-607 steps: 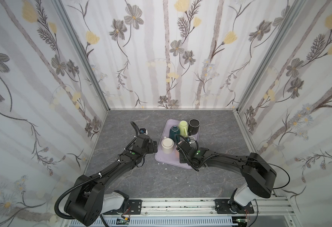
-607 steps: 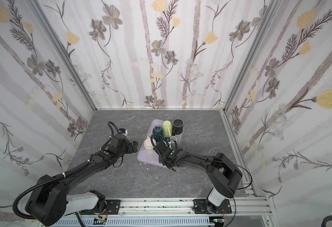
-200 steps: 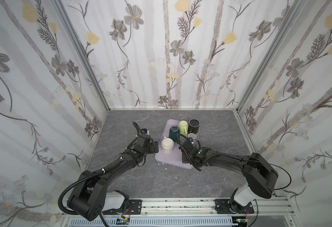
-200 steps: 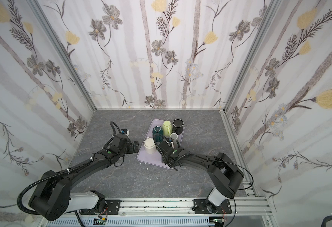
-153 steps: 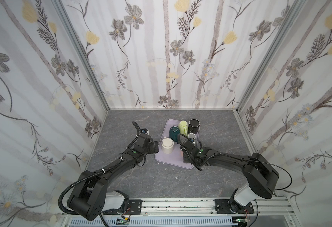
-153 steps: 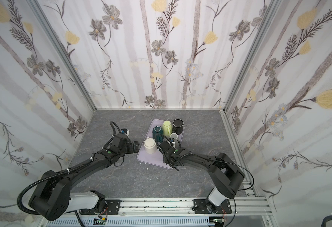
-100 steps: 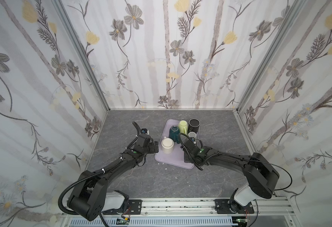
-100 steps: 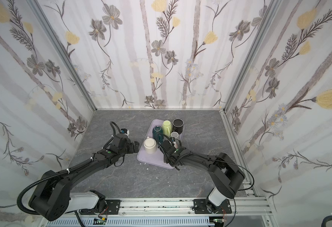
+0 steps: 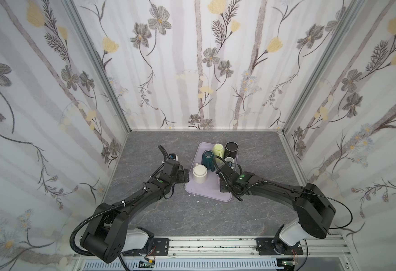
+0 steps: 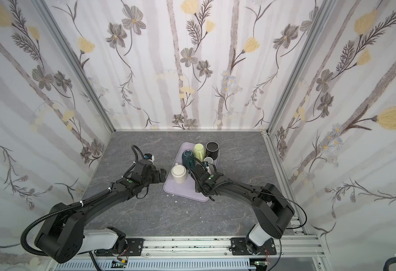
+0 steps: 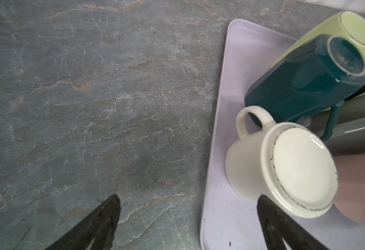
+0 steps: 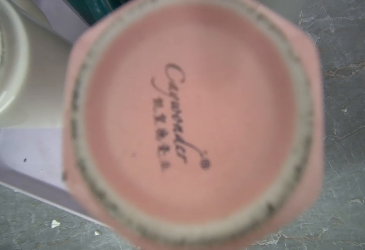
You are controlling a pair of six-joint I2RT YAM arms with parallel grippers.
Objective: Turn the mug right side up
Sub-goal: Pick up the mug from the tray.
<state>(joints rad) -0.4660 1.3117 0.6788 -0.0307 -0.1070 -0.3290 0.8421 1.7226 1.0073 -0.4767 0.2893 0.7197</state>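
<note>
A pink mug [image 12: 190,121] stands upside down, and its stamped base fills the right wrist view, blurred and very near. It hides my right gripper's fingers. In both top views my right gripper [image 9: 226,170] hangs over the right side of the lilac tray [image 9: 206,197] and covers that mug. The left wrist view catches the pink mug as a blur [image 11: 359,194] beside a cream mug [image 11: 285,173], also upside down. My left gripper [image 11: 188,198] is open at the tray's left edge, one finger by the cream mug's base.
At the back of the tray are a teal mug [image 9: 208,156] and a yellow-green mug [image 9: 218,149], both upside down, a black mug [image 9: 231,148] and a small grey one [image 9: 229,160]. White crumbs [image 9: 198,201] lie on the grey stone floor in front of the tray.
My right wrist has crept a little farther back over the tray. Since three seconds ago the left gripper has edged closer to the cream mug.
</note>
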